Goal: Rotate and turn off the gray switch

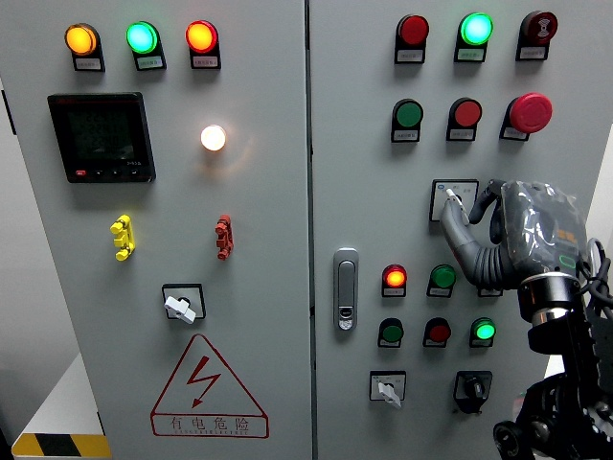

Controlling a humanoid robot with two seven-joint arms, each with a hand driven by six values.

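Head view: a gray electrical cabinet (268,402) with two doors is seen straight on. The right hand (532,235) is raised in from the lower right, wrapped in gray covering, black wrist below. Its fingers (458,222) are extended up-left, one fingertip touching the gray switch (452,198), which sits on a square plate on the right door, mid-height, under the black-rimmed green and red buttons. Fingers are partly curled at the knob; whether the knob is actually pinched cannot be told. The left hand is not seen.

Right door, top row: red lamp (413,30), lit green lamp (475,29), dark red buzzer (539,28). Below: green button (408,115), red button (466,113), red mushroom stop (530,112). Lower cluster: lit red lamp (395,278), green one (442,278), then green (391,332), red (438,332), lit green (484,331). Bottom: a white-handled selector (388,390) and a black key switch (471,387). A metal door latch (346,288) is placed at the left edge of the right door.

Left door: orange (80,39), green (142,37) and orange-red (201,36) lamps lit along the top; black meter display (102,136); glowing white lamp (213,137); yellow clip (122,237); red clip (223,237); another white selector (181,306); red triangular hazard sticker (206,388). Yellow-black tape (57,446) is seen bottom left.
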